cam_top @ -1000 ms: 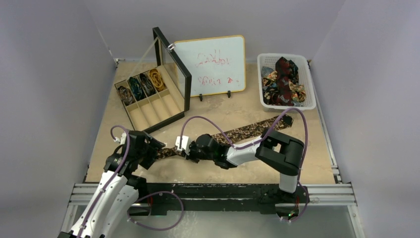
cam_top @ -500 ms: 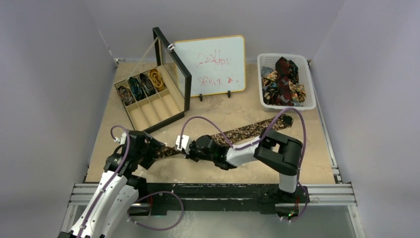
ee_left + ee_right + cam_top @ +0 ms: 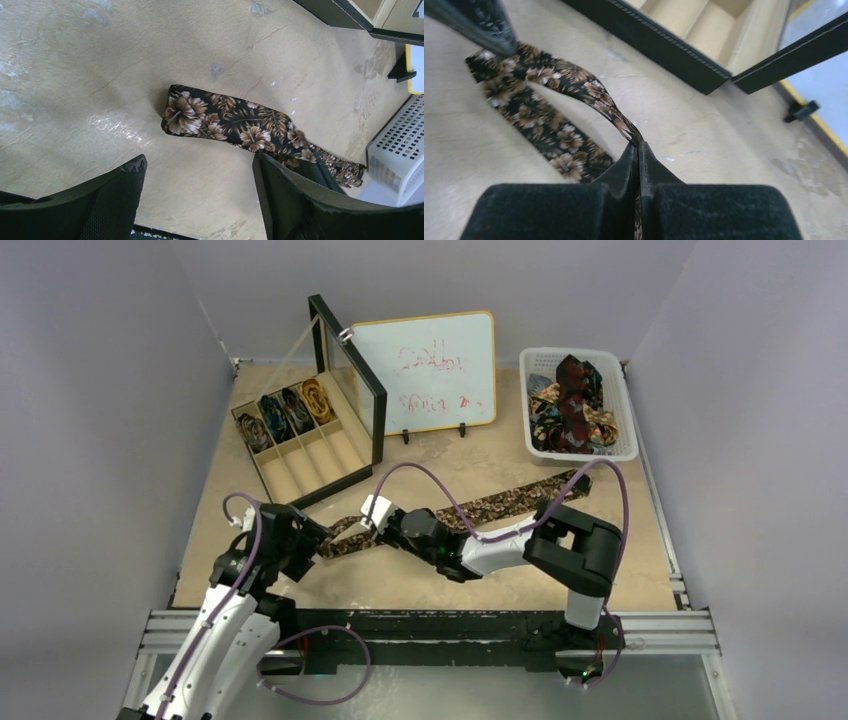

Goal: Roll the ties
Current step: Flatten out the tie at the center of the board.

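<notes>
A brown floral tie lies diagonally across the table from the basket toward my left arm. My right gripper is shut on it near its left end. In the right wrist view the fabric rises off the table into the closed right gripper, folding back over the flat part. My left gripper stands open just left of the tie's end, nothing between its fingers. Several rolled ties fill the box's back compartments.
An open black compartment box stands at the back left, its lid upright. A small whiteboard is behind the middle. A white basket holding several loose ties sits at the back right.
My right gripper has closed on the tie and lifted that part a little, drawing it back and up. The left arm has not moved.
</notes>
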Controlling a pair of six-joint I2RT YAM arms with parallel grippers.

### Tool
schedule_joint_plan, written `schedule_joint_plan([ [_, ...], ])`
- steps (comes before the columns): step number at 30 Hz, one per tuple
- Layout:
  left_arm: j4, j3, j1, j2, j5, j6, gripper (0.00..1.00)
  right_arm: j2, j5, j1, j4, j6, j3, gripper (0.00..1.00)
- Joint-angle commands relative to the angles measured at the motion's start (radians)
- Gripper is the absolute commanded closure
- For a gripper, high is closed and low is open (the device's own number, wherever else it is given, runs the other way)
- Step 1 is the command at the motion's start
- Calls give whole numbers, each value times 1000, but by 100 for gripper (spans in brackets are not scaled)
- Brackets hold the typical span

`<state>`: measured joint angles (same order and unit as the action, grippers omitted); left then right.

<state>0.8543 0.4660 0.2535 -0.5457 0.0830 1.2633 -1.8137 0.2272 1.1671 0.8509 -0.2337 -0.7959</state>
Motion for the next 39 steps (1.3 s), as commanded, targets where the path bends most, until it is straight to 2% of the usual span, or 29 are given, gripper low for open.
schedule_joint_plan([
  [1, -6, 36, -3, 10, 18, 2, 24, -22, 158, 8, 145, -60, -11, 100],
  [4, -5, 36, -3, 9, 19, 3, 24, -23, 97, 8, 166, -101, -13, 100],
  [11, 8, 18, -3, 13, 29, 34, 22, -64, -25, 41, 111, -75, -60, 97],
  [16, 10, -20, -3, 53, 22, 67, 20, -136, 31, 75, 113, -149, -89, 97],
  [23, 16, -25, -3, 80, 26, 79, 20, -151, 55, 76, 113, -134, -98, 93],
  [27, 5, -31, -4, 59, 12, 71, 20, -100, 48, 77, 95, -82, -87, 82],
  [28, 1, -33, -3, 54, 10, 71, 20, -71, 36, 76, 69, -62, -89, 75],
  [29, 0, -36, -3, 49, 6, 69, 19, -41, 29, 75, 45, -41, -83, 54],
  [30, -2, -39, -3, 45, 5, 69, 19, -9, 23, 74, 38, -23, -66, 47],
  [35, -30, -58, -3, 44, -4, 57, 17, 193, 14, 20, 22, 192, 79, 35],
  [39, -48, -56, -4, 23, -13, 34, 17, 307, 3, -119, -134, 562, 164, 38],
])
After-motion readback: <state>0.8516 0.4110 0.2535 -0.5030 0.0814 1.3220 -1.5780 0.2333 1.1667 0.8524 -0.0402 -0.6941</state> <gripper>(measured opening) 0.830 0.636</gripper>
